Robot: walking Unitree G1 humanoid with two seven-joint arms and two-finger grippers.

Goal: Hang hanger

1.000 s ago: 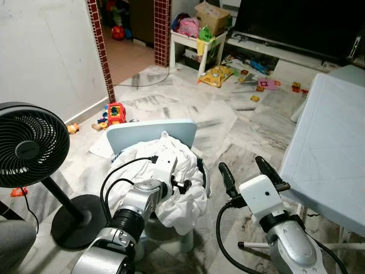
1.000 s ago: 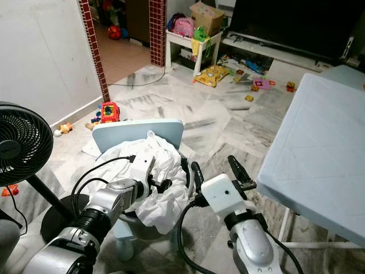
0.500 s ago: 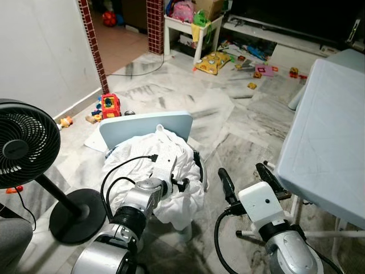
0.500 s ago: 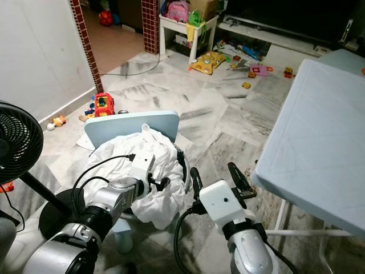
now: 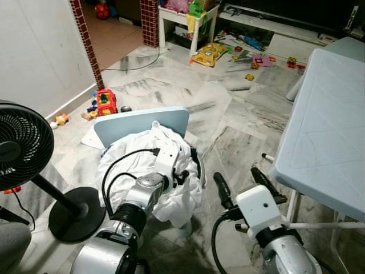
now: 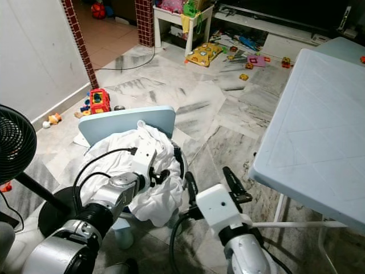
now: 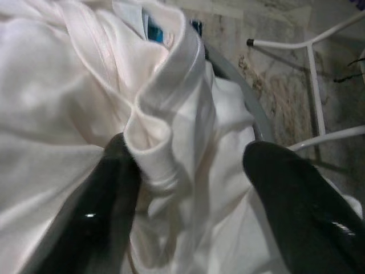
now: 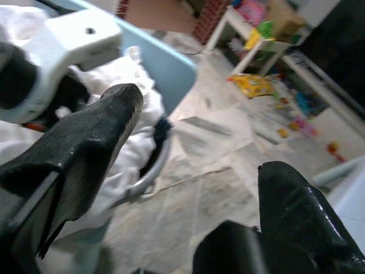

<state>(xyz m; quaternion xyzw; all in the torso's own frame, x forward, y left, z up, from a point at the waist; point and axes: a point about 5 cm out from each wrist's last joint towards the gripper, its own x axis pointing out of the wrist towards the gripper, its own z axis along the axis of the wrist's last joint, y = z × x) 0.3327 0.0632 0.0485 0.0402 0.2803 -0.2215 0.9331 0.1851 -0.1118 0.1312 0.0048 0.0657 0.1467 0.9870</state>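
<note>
A white garment (image 5: 151,160) lies heaped on a small light-blue chair (image 5: 142,123). The grey rim of a laundry basket curves out along the heap's right side; its arc also shows in the left wrist view (image 7: 251,108). My left gripper (image 5: 183,174) is pushed into the cloth, open, with a rolled white fold (image 7: 162,142) between its fingers (image 7: 114,188). My right gripper (image 5: 242,185) hovers open and holding nothing over the floor, just right of the chair. From its wrist view the basket's rim lies to the left.
A black standing fan (image 5: 23,148) is close on the left. A light-blue table (image 5: 325,125) with white legs stands close on the right. Marble floor runs ahead, with a red toy (image 5: 104,101) and scattered toys near a low white table (image 5: 182,17).
The whole picture has slid as the camera moved forward and tipped down. My left gripper stays buried in the white cloth and the right one stays open beside the chair.
</note>
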